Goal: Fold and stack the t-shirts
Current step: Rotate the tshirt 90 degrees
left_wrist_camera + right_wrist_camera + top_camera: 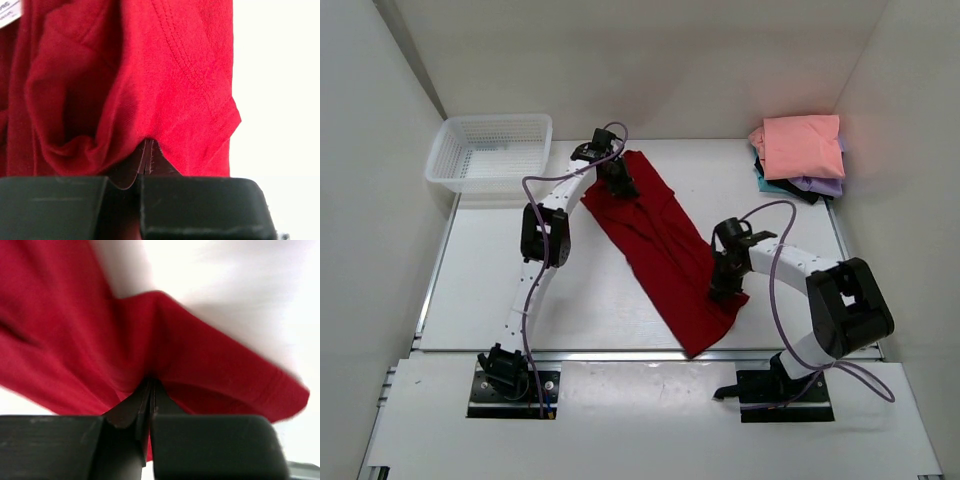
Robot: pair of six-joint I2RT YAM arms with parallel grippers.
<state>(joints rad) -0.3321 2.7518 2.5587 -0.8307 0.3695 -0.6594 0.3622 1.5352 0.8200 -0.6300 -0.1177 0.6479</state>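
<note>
Across the middle of the overhead frame, a dark red t-shirt (665,250), drawn out into a long diagonal band from upper left to lower right on the white table (570,290). At the band's upper-left end, the left gripper (618,183), down on the cloth. Near the lower-right end, on the band's right-hand edge, the right gripper (725,283), also down on the cloth. From this height, too small to tell how either pair of jaws stands. In the upper right corner, a stack of folded t-shirts (800,165), well apart from the red one: salmon pink t-shirt (802,145) on top, with lavender (825,185), teal (770,185) and black (807,196) edges peeking out beneath. In the upper left, a white mesh basket (495,119), apart from the cloth.

In the left wrist frame, dark red t-shirt (150,75) filling the left and centre, gathered into deep folds with a stitched hem running down the right side. At bottom centre, left gripper (146,160) pressed together on a bunch of that cloth, no gap between the fingertips (130,172). In the top left corner, part of a white label (7,12). Along the right side, bare table (280,100).

In the right wrist frame, dark red t-shirt (100,350) sweeping from upper left to lower right, somewhat blurred. At bottom centre, right gripper (149,392) pinching a ridge of the cloth, jaws tight against each other. In the upper right, bright table (225,290).
</note>
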